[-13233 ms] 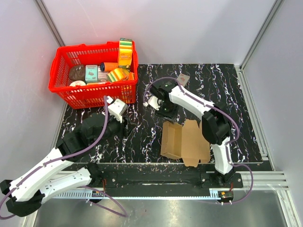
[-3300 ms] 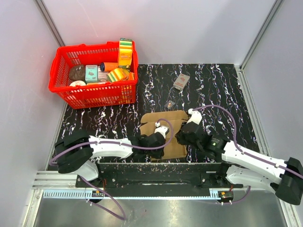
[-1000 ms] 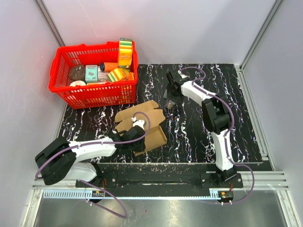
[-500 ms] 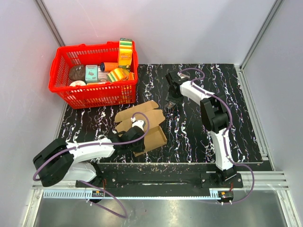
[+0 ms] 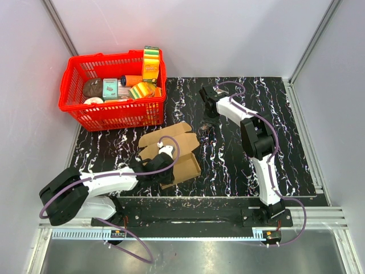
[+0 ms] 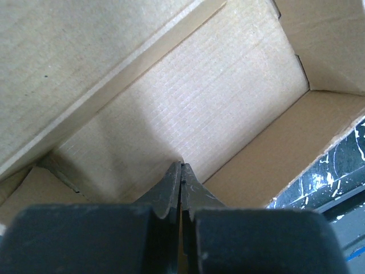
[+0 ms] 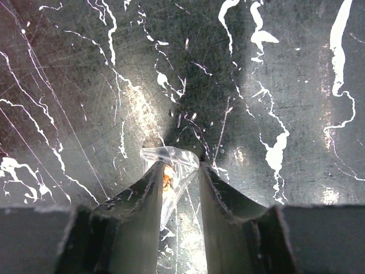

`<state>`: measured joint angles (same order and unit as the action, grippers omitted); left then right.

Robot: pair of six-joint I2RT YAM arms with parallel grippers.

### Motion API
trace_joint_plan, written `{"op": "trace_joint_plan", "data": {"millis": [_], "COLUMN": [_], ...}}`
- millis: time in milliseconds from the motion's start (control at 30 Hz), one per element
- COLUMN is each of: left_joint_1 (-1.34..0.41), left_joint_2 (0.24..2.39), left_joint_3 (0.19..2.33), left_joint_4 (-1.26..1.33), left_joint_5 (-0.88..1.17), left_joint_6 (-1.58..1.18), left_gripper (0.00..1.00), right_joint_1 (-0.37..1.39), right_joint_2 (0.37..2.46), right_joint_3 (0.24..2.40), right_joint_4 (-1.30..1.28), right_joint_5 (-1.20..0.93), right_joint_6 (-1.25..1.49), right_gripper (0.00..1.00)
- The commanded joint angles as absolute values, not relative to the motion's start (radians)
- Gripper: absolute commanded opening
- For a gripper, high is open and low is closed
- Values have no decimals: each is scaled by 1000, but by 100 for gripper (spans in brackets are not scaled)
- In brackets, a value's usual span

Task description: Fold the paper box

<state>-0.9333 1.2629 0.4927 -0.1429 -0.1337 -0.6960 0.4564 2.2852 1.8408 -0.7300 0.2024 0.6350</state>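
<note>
**Right pincer.** The right pincer (image 7: 181, 181) has narrowed over the last second. It is part-open and straddles a small clear sachet (image 7: 174, 162) that lies flat on the desk (image 5: 228, 162). The fingers (image 7: 145, 197) flank the sachet, with a gap visible between them, so it is not yet clamped. Something orange shows inside the sachet, but it is too small to identify.

**Left pincer.** The left pincer (image 6: 181, 181) is clenched, holding nothing. Its tips press on an inner panel of the paper box (image 6: 228, 103), close to a crease.

**Task item.** The paper box (image 5: 178, 136) rests at 7 o'clock from the desk centre. It was dragged there from the near-centre edge within the last few seconds and has held position since. It is part-formed, with its flaps open.

**Implication.** Folding is paused. The left arm appears to pin the box while the right arm removes loose debris.

**Surroundings.**
- The sachet lies at 2 o'clock of the box, just beside the far flap, probably in the path of that flap.
- The red basket (image 5: 114, 119), which is loaded with goods, stands at 10 o'clock of the box, near but apart from it.
</note>
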Motion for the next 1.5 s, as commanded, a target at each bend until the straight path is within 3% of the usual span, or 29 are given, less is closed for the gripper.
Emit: {"op": "trace_joint_plan", "data": {"millis": [0,500,1100,1367,1467], "left_joint_1": [-928,-928,-928,-931,-930], "left_joint_2": [1233,1215,1220,1194,1175], "left_joint_3": [477,472,571,609,615], "left_joint_4": [-115,-126,-121,-150,-167], "left_joint_5": [-126,-124,-89,-107,-120], "left_joint_6": [-687,-693,-632,-614,-614], "left_gripper": [0,0,0,0,0], "right_joint_1": [453,453,453,474,555], "right_joint_2": [2287,2221,1804,1488,1419], "right_joint_3": [1809,1727,1347,1085,1042], "right_joint_4": [-704,-638,-473,-256,-230], "right_joint_5": [222,235,324,2,-66], "right_joint_6": [626,606,515,460,419], "right_gripper": [35,11,4,2,2]}}
